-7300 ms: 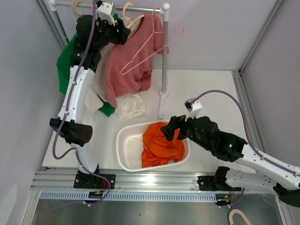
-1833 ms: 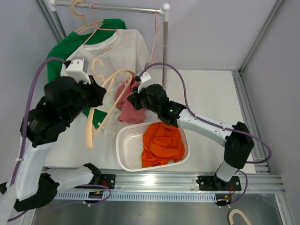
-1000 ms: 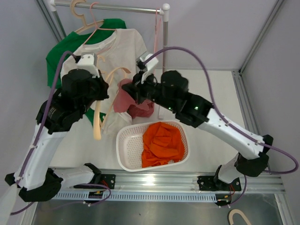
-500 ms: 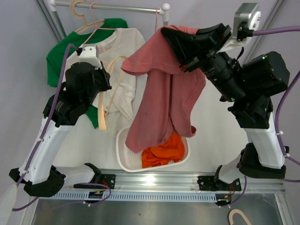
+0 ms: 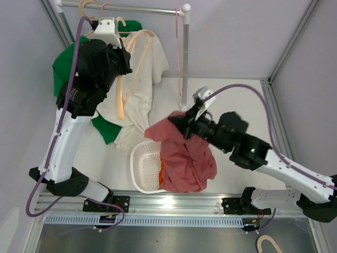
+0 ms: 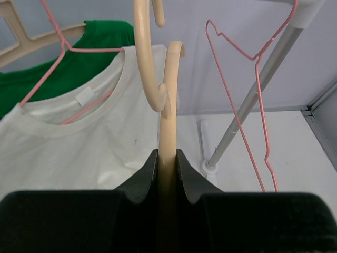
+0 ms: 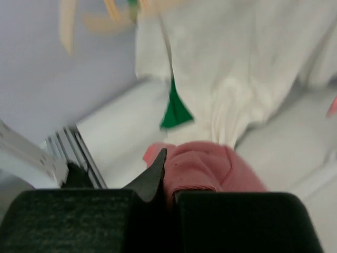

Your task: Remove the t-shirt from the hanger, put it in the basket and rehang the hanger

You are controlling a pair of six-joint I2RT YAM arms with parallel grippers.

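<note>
The pink t-shirt (image 5: 187,158) is off the hanger and droops from my right gripper (image 5: 181,123), which is shut on a bunched fold of it (image 7: 210,166) above the white basket (image 5: 143,164). Its lower part covers most of the basket. My left gripper (image 5: 122,64) is raised near the rail and shut on one shoulder of the bare beige hanger (image 5: 122,100). In the left wrist view that shoulder (image 6: 167,142) runs straight up between the closed fingers past the hook. My right gripper (image 7: 169,184) shows one dark fingertip pressed against the pink cloth.
A white t-shirt (image 5: 139,79) and a green t-shirt (image 5: 63,66) hang on the rail (image 5: 142,9) at the back left. An empty pink wire hanger (image 5: 179,52) hangs beside the rack's upright post (image 5: 183,79). Grey walls close in both sides.
My right arm has swung down from high up, lowering the pink t-shirt onto the basket. My left arm has lifted the beige hanger up toward the rail.
</note>
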